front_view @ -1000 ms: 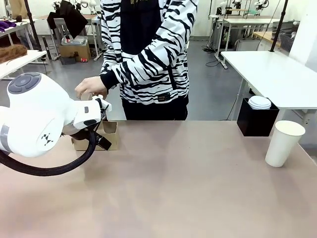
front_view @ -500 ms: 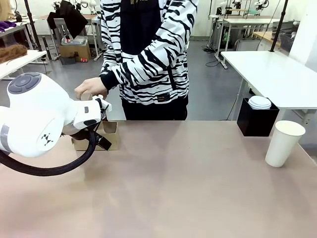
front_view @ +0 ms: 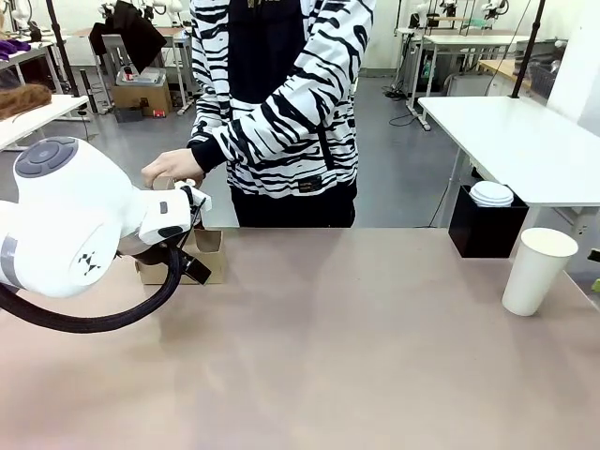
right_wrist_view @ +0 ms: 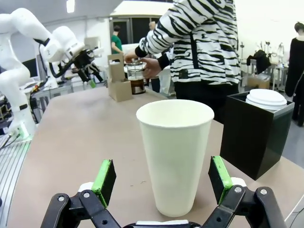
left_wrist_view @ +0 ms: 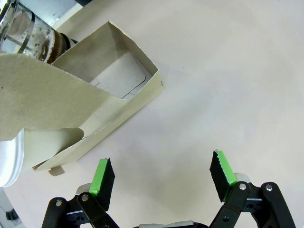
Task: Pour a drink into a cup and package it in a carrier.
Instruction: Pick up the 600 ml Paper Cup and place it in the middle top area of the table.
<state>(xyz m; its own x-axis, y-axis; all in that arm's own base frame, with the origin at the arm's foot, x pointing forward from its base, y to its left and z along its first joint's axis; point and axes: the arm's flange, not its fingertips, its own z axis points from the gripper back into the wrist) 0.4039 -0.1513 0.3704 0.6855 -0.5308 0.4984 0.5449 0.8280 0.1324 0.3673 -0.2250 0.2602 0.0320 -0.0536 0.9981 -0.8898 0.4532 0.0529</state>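
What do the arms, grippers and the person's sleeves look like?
Left arm: glossy white rounded housing, grey round cap, small black mark, thick black cable looping beneath. Left gripper and right gripper: black linkage fingers with silver pivot pins and bright green pads. The person's sleeves: black-and-white zebra stripes, black cuffs.
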